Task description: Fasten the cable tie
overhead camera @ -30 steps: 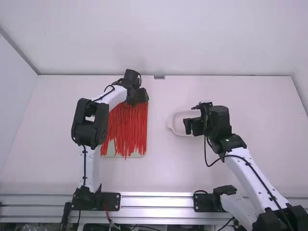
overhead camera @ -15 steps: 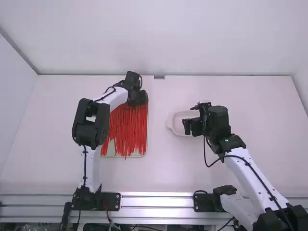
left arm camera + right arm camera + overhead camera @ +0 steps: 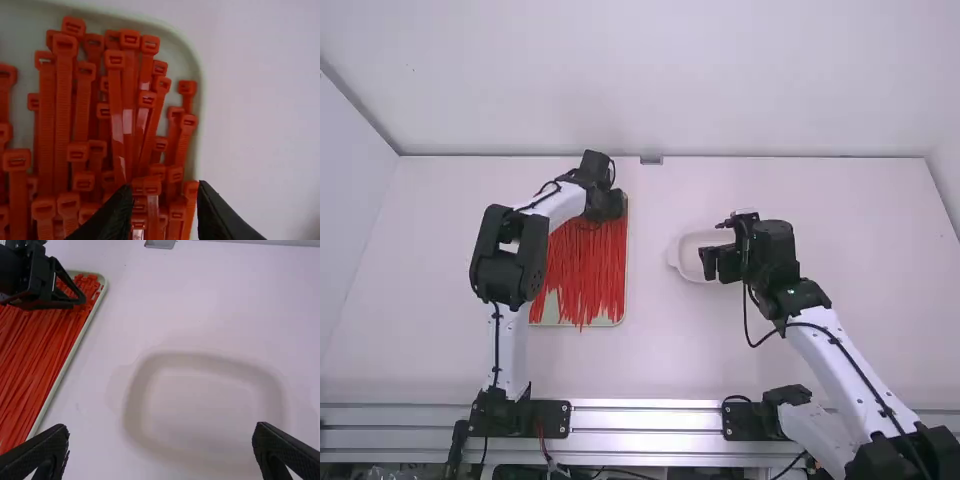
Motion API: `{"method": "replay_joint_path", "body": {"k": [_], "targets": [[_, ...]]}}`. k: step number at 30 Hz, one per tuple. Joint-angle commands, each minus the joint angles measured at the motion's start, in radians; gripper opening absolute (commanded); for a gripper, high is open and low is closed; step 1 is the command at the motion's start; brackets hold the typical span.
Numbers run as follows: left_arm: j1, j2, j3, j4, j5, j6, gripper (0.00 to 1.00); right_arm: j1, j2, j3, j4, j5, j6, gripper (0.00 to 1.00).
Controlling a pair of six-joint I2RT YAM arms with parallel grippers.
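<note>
- A pile of orange-red cable ties [image 3: 585, 262] is seen on a pale green tray [image 3: 607, 322], which lies on the white table [image 3: 840, 210] left of the middle.
- The ties are laid roughly parallel, with their square heads gathered at the far end of the tray.
- The left gripper [image 3: 603, 205] is held over the far right corner of the tray, just above the heads of the ties.
- In the left wrist view, the two black fingers of the left gripper [image 3: 164, 187] are spread apart, and several tie heads [image 3: 145, 185] are seen between them.
- No tie is pinched there, and it cannot be told whether a finger touches any tie.
- The rounded corner of the tray [image 3: 196, 75] is seen just beside the outermost ties.
- A shallow white dish [image 3: 686, 250] stands on the table to the right of the tray, apart from it.
- The right gripper [image 3: 712, 262] is held above the near right side of this dish.
- In the right wrist view, the fingers of the right gripper [image 3: 160, 427] are opened wide and nothing is held between them; the dish [image 3: 205, 405] lies below them.
- A small grey piece [image 3: 651, 159] is seen at the far edge of the table.
</note>
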Motion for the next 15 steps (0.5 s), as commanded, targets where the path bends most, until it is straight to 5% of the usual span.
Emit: {"method": "replay_joint_path", "body": {"k": [1,15], "targets": [[-0.001,0.016,-0.008,-0.003,-0.016,-0.003,0.34,0.003,0.006,0.039,-0.002,-0.001,-0.004,0.98],[-0.005,0.016,-0.026,0.027,-0.022,-0.006,0.26,0.003,0.006,0.039,-0.002,-0.001,-0.004,0.98]]}}
